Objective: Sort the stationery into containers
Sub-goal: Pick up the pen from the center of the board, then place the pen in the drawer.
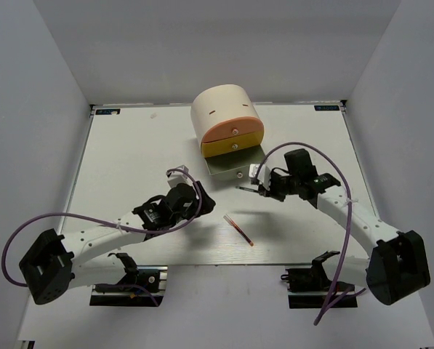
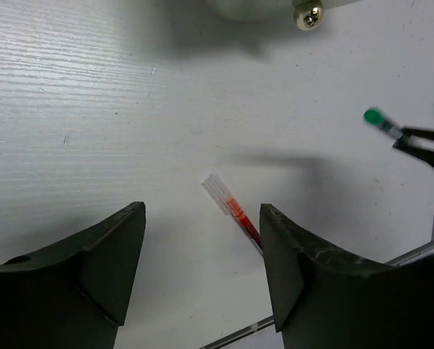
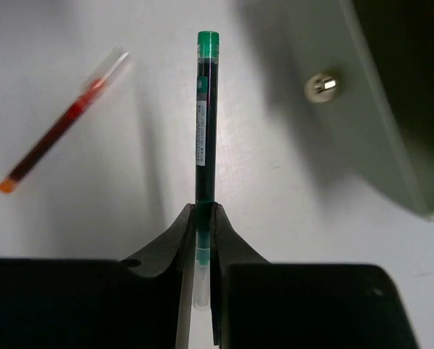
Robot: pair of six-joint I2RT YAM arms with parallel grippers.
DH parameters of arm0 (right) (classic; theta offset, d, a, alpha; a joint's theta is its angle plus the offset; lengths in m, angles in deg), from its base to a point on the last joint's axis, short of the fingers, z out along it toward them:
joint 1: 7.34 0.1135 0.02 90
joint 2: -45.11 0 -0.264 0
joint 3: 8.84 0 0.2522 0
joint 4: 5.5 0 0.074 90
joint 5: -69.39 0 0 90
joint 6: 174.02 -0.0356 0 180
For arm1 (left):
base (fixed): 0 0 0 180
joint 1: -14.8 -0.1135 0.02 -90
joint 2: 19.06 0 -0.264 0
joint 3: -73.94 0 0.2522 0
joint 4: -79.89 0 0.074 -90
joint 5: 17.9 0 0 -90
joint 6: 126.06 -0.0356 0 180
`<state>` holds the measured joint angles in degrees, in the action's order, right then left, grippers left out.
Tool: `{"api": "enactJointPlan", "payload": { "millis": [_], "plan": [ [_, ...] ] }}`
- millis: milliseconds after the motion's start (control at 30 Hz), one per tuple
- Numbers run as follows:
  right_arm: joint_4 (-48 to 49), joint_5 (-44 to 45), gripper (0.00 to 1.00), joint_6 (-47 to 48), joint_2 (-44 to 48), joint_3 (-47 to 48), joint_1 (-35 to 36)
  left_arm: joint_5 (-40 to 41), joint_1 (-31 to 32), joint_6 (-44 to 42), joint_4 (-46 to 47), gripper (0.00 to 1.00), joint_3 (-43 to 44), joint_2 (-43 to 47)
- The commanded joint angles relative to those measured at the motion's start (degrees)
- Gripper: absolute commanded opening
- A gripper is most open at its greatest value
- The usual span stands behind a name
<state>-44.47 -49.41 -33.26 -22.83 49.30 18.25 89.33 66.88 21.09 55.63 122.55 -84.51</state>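
Right gripper (image 3: 204,212) clamped on thin dark green-capped pen (image 3: 206,109) — held at 5 o'clock of the open grey-green drawer (image 1: 227,163) of the cream arch-topped cabinet (image 1: 220,105). Left gripper (image 2: 201,214) has its jaws apart — thin red pen (image 1: 238,230) lies flat nearby, 6 o'clock of the cabinet. White table (image 1: 129,160), grey walls (image 1: 35,109).
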Motion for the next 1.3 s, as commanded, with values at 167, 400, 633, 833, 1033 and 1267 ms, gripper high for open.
{"api": "enactJointPlan", "payload": {
  "millis": [167, 400, 633, 833, 1033, 1267],
  "plan": [
    [15.7, 5.3, 0.00, 14.2, -5.4, 8.0, -0.2, 1.1, -0.2, -0.2, -0.4, 0.70, -2.0, 4.5],
    [17.8, 3.3, 0.00, 25.5, -12.5, 14.6, 0.0, 1.1, -0.2, -0.2, -0.4, 0.75, -2.0, 3.9],
    [17.2, 2.6, 0.00, 29.6, -19.8, 21.5, 0.3, 0.0, -0.2, -0.8, 1.4, 0.87, -2.0, 2.2],
    [14.3, 1.7, 0.16, 29.4, -21.8, 23.2, 0.3, -1.7, -0.2, -1.3, 2.0, 0.88, -0.1, -0.7],
    [13.2, -1.1, 0.28, 28.2, -21.0, 22.4, 0.3, -1.7, -0.2, -1.9, 2.5, 0.88, -0.1, -0.7],
    [13.2, -2.4, 0.37, 23.8, -20.4, 22.6, 0.3, -2.7, -0.2, -2.9, 3.0, 0.83, 1.6, -3.4]
  ]
}}
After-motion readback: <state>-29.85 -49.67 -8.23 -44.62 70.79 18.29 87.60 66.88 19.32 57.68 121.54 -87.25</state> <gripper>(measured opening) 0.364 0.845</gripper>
